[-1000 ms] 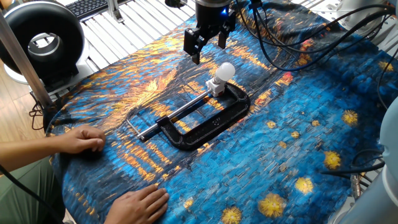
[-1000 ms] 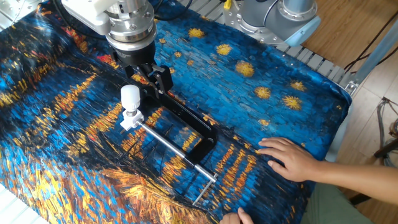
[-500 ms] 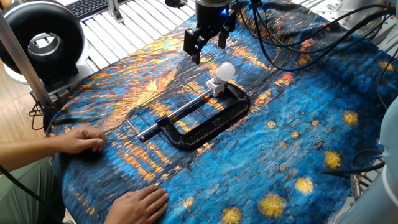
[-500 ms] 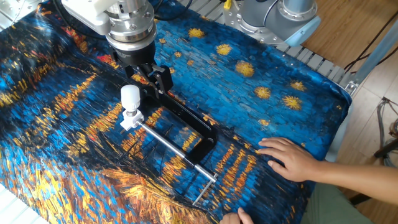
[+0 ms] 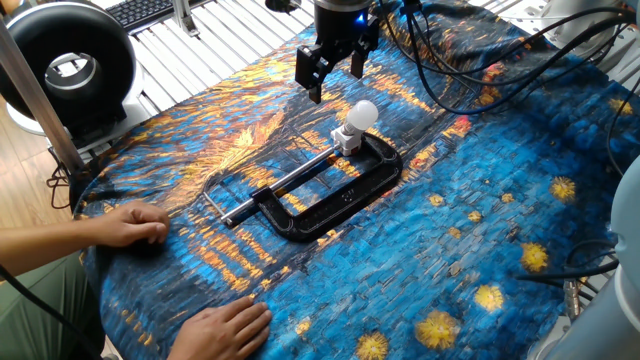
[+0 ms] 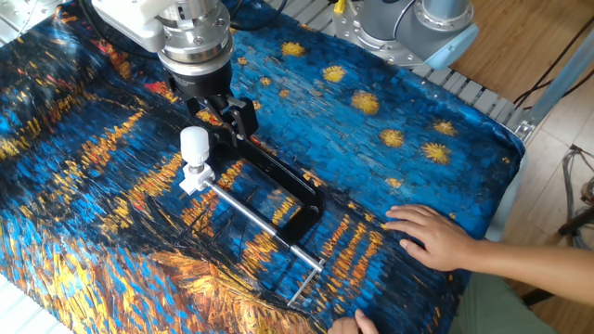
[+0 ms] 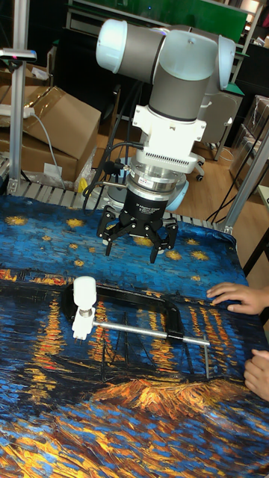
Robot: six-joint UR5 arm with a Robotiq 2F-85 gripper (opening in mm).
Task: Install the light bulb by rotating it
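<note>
Tall fixed view: tool (image 7: 134,250) spread open, empty, hanging above clamp (image 7: 170,320). Light bulb (image 7: 84,291) upright at clamp's screw tip, untouched. We see zero movement over last second, so no grasp yet and rotation not started.
</note>
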